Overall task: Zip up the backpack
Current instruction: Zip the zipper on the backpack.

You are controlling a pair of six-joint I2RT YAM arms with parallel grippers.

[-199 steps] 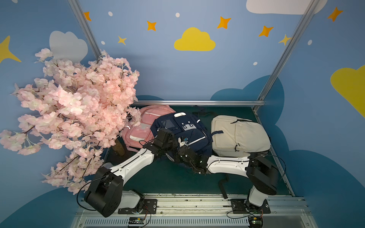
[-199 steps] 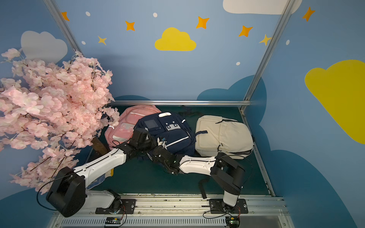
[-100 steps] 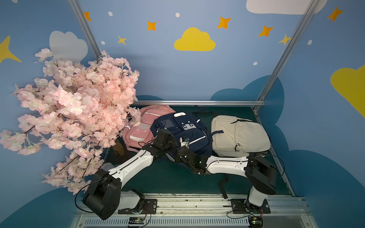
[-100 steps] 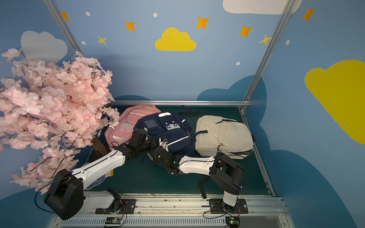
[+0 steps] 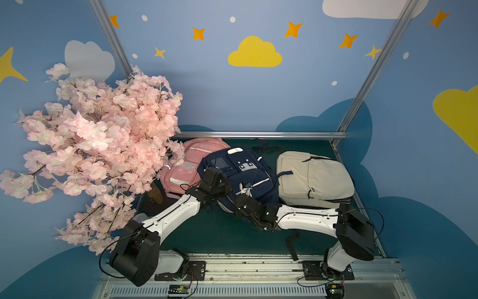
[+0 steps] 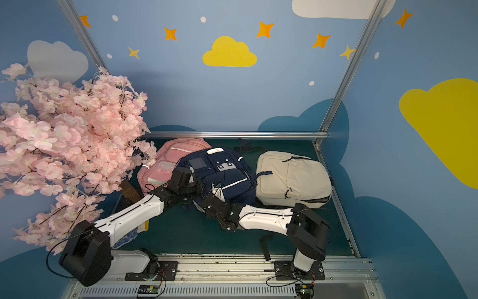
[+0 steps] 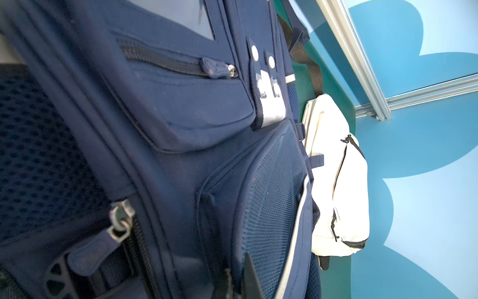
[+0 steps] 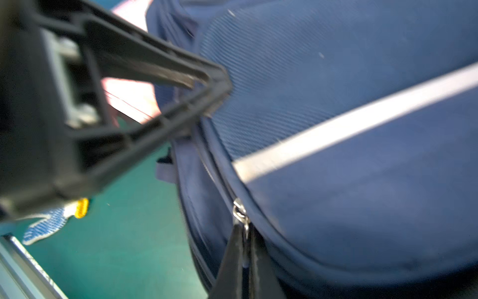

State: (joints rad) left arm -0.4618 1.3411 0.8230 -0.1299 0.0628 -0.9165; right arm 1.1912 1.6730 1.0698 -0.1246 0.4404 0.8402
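The navy backpack (image 5: 243, 168) (image 6: 222, 168) lies flat in the middle of the green floor in both top views. My left gripper (image 7: 240, 271) is shut, pinching a fold of its mesh-side fabric; from the right wrist view that left gripper (image 8: 219, 80) presses into the bag's front panel. My right gripper (image 8: 244, 230) is shut on the metal zipper pull (image 8: 239, 209) at the bag's lower edge seam. In a top view the right gripper (image 5: 244, 194) sits against the bag's near edge, its fingertips hidden. A second zipper slider (image 7: 120, 220) shows in the left wrist view.
A pink backpack (image 5: 188, 165) touches the navy one on the left; a cream backpack (image 5: 313, 178) lies at the right. A pink blossom tree (image 5: 98, 145) crowds the left arm. A black strap (image 5: 292, 246) and a blue-white cloth (image 6: 126, 238) lie on the floor.
The right gripper has closed from partly open onto the zipper pull. The right wrist has edged slightly right along the bag's near edge. The left gripper's grip is unchanged.
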